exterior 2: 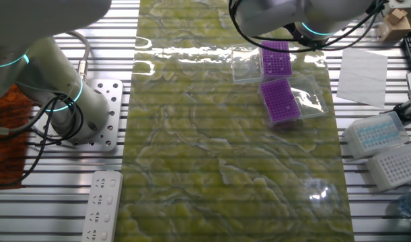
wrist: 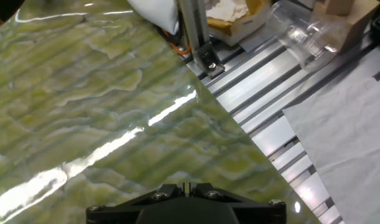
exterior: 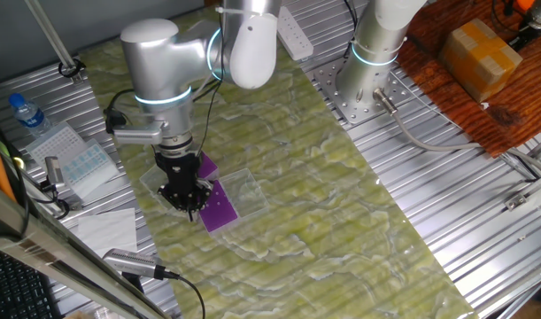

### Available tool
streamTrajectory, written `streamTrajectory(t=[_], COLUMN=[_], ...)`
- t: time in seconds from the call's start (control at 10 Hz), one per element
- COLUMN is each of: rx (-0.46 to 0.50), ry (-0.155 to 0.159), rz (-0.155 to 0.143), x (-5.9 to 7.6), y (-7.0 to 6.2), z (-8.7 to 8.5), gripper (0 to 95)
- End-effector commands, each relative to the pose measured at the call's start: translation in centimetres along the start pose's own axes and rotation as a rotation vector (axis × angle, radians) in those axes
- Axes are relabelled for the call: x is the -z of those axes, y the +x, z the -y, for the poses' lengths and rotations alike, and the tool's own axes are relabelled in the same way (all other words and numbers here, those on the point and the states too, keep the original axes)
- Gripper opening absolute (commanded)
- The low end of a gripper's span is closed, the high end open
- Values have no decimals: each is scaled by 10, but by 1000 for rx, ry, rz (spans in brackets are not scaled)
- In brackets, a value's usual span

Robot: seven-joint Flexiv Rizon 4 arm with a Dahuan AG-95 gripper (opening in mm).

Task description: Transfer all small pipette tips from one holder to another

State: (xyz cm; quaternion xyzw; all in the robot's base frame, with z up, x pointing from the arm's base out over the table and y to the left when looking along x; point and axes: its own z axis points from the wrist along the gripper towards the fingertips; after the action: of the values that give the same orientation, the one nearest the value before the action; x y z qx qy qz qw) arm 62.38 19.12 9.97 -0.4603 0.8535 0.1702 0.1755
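Claw [exterior: 192,206] (opening hidden, grip unknowable) hangs over a flat purple perforated plate [exterior: 219,207]; glossy marbled green mat [exterior: 341,221] stretches open beyond.

mat centre [exterior 2: 212,154] open — bare | purple racks [exterior 2: 280,101] block far edge — clear lids [exterior 2: 309,94] alongside

A glossy green mat [exterior 2: 225,154] covers the ribbed metal worktop [exterior 2: 387,222]. Purple racks [exterior 2: 280,101] sit in clear plastic trays [exterior 2: 313,101]; matt white paper [exterior 2: 363,75] lies upper right.
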Motion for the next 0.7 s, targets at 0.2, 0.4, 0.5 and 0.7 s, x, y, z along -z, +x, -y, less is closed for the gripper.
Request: streamTrajectory(t=[0.2,0.4,0.5,0.7], rx=[10,15,10,2], ry=[4,1,1,1], rz=[-8,-9,-9,-11], x=[0,0,0,-1], y=[0,0,0,-1], z=[1,1,1,1], gripper=[0,0,0,0])
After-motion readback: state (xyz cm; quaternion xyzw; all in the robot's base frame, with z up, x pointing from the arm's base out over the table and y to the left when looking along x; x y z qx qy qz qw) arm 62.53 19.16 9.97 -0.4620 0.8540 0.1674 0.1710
